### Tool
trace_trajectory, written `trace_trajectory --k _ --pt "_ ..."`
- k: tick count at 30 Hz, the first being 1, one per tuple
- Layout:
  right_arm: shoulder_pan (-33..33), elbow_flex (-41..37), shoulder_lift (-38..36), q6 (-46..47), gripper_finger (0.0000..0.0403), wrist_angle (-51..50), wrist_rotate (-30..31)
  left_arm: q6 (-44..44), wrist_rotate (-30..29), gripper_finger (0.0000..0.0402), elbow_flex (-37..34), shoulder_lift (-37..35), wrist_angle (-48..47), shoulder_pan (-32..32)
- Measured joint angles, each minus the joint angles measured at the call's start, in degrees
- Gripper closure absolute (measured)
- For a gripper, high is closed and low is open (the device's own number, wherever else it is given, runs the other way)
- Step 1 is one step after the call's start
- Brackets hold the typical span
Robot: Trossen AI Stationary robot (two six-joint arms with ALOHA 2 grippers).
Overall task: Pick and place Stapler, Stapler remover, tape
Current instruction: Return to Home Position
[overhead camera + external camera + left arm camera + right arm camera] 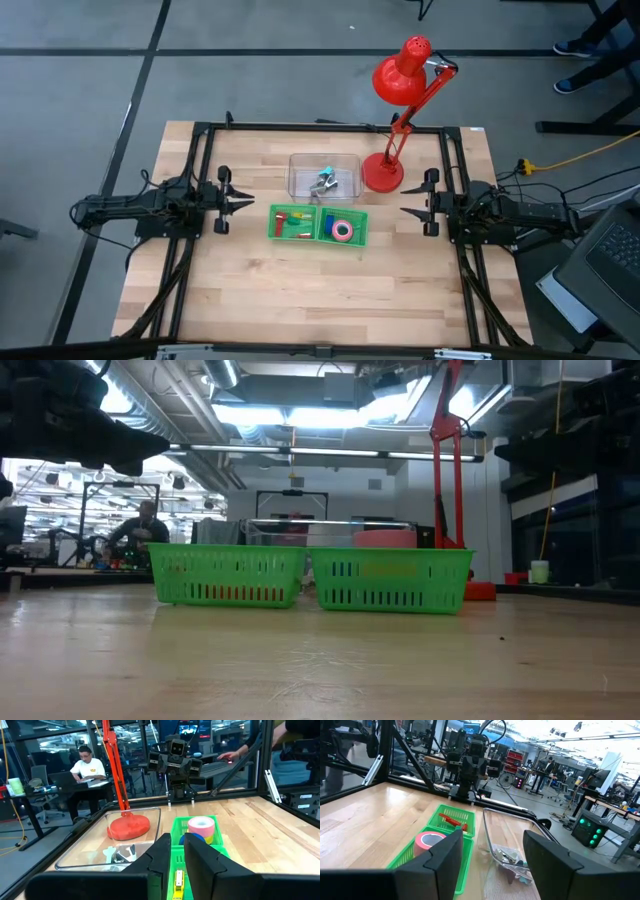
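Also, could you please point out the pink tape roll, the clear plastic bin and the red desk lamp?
Pink tape roll (201, 828): left wrist view, its side wall.
Clear plastic bin (291, 176): high view, its left rim.
Red desk lamp (382, 175): high view, its round base.

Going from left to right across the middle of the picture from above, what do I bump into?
left claw → left green bin → right green bin → right claw
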Motion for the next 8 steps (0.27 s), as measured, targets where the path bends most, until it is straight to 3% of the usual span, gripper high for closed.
trace_trajectory --k 8 --pt "-0.02 0.0 0.0 0.0 0.0192 -0.01 0.0 0.0 0.0 0.0352 0.0 0.02 0.0 0.0"
